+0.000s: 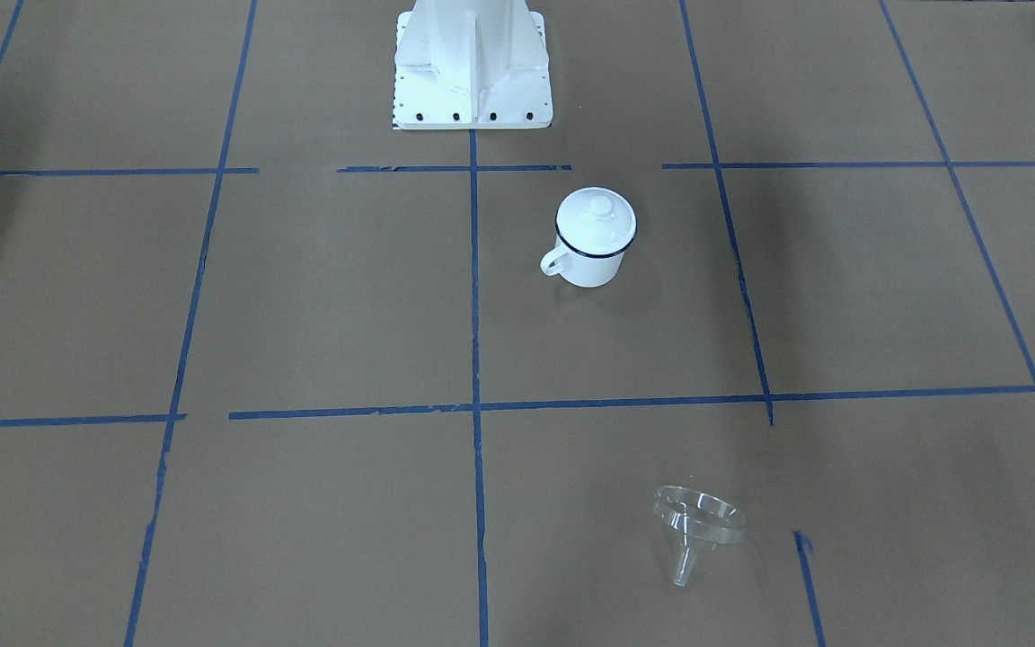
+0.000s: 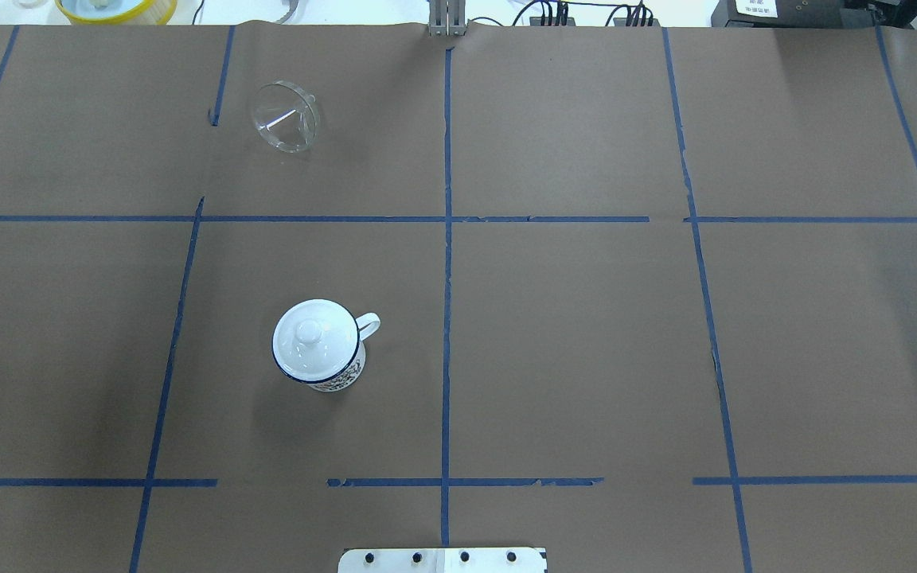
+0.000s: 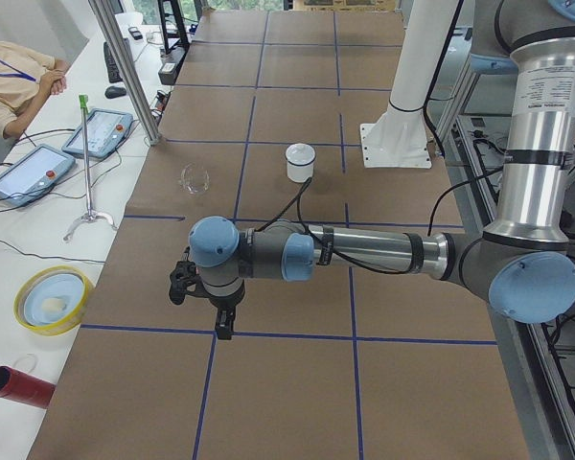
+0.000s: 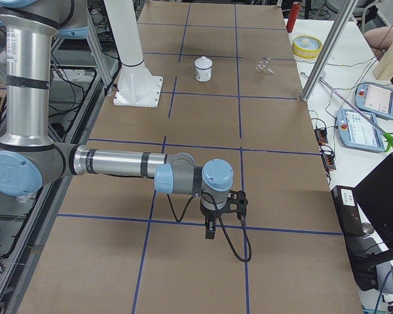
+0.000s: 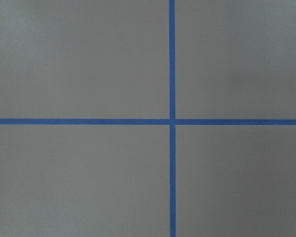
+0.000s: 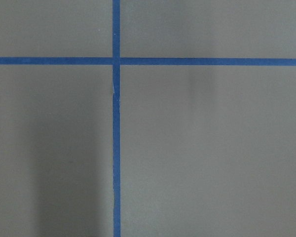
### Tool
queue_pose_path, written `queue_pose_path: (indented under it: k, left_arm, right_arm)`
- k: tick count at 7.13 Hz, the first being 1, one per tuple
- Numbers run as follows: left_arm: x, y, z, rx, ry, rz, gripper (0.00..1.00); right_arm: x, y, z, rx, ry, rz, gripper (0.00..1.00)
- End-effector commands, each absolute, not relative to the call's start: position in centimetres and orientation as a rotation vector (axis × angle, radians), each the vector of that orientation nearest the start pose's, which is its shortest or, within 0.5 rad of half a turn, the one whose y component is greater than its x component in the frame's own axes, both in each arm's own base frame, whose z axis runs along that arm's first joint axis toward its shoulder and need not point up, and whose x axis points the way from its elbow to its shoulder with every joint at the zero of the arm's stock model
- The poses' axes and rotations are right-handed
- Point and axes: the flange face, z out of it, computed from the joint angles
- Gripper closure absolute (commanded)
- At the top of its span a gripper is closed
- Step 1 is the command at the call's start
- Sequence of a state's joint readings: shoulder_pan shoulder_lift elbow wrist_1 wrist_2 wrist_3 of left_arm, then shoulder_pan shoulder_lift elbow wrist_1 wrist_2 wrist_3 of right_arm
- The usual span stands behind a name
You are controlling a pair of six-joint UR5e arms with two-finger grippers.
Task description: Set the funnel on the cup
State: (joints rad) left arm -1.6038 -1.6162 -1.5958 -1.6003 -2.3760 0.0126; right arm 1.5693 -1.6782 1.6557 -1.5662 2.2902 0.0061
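We haven't started: funnel (image 1: pixel 697 519) lies tipped, well apart from the cup (image 1: pixel 589 266), lid (image 1: pixel 596 217) on it. Left claw (image 3: pixel 224 328), right claw (image 4: pixel 210 231): both empty; open or shut, we can't tell. Lid off first, we reckon.

You'll find a lid (image 2: pixel 314 338) capping the cup (image 2: pixel 343 376); bare counter (image 2: pixel 586 334) surrounds it and the funnel (image 2: pixel 285 119), upper left of the frame.

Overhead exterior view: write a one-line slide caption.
White cup, lid on, stands left of the centre tape line; clear funnel lies tipped farther out.
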Motion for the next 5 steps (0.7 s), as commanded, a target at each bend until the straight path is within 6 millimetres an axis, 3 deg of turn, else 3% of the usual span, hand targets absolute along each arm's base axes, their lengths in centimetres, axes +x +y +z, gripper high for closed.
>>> queue_pose_path:
  k: [1,2,3,4,5]
  left_arm:
    - [-0.9,-53.0,56.8,0.215,0.838,0.015,0.00]
    - [6.4,-52.2,50.4,0.177,0.887,-0.040,0.00]
    - [9.9,-51.6,45.2,0.172,0.913,-0.118,0.00]
    - [14.7,-49.3,41.1,0.150,0.954,-0.097,0.00]
    - [18.0,-47.5,37.5,0.122,0.991,-0.122,0.00]
  right_arm:
    - [6.7,-44.5,67.0,-0.019,-0.719,0.010,0.00]
    - [6.7,-44.5,67.0,-0.019,-0.719,0.010,0.00]
    - [6.7,-44.5,67.0,-0.019,-0.719,0.010,0.00]
    - [6.7,-44.5,67.0,-0.019,-0.719,0.010,0.00]
    - [6.7,-44.5,67.0,-0.019,-0.719,0.010,0.00]
